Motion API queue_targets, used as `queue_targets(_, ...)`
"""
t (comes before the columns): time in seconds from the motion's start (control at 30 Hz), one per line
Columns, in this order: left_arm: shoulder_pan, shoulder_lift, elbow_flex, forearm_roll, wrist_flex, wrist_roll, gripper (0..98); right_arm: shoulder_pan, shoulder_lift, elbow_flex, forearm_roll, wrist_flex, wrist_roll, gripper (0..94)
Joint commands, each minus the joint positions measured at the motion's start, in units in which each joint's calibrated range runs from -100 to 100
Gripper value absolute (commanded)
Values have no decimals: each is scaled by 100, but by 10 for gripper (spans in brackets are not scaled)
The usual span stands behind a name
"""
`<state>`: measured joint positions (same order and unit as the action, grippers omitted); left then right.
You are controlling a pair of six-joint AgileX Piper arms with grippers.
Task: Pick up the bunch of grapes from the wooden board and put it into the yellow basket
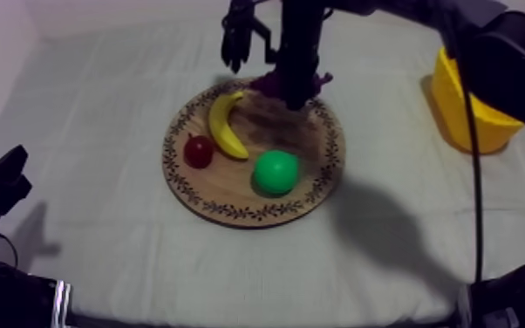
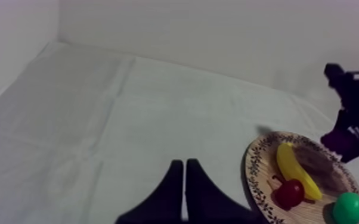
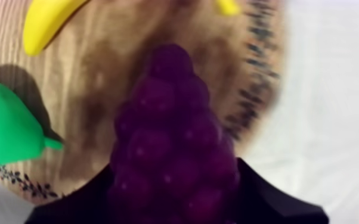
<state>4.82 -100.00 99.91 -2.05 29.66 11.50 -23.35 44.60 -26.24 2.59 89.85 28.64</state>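
The right gripper (image 1: 298, 96) is clamped round the bunch of grapes (image 3: 170, 149) at the far side of the wooden board (image 1: 231, 208). Raise it vertically, clear of the smooth banana (image 1: 225, 122), then traverse right to the yellow basket (image 1: 462, 118). The cluster is knobbly and glossy, so maintain a firm grip. The left gripper (image 2: 185, 179) rests with its fingers together.

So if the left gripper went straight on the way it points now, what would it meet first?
Nothing close. The left gripper, shut, points over bare cloth toward the far wall; the wooden board lies off to one side of that line. Depth is unclear, so it may touch the cloth first.
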Motion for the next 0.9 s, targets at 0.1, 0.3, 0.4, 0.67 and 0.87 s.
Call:
queue_targets(0.1, 0, 0, -2, -2, 0, 0, 1, 200, -754, 95, 122, -221, -221, 267)
queue_targets(0.3, 0, 0, -2, -2, 0, 0, 1, 442, -1577, 525, 216, -522, -532, 262)
queue_targets(0.4, 0, 0, -2, -2, 0, 0, 1, 582, -1942, 784, 232, -607, -709, 263)
queue_targets(0.67, 0, 0, -2, -2, 0, 0, 1, 1116, -2732, 1235, 227, -716, -1130, 261)
queue_targets(0.87, 0, 0, -2, -2, 0, 0, 1, 1605, -3218, 1550, 322, -962, -1398, 260)
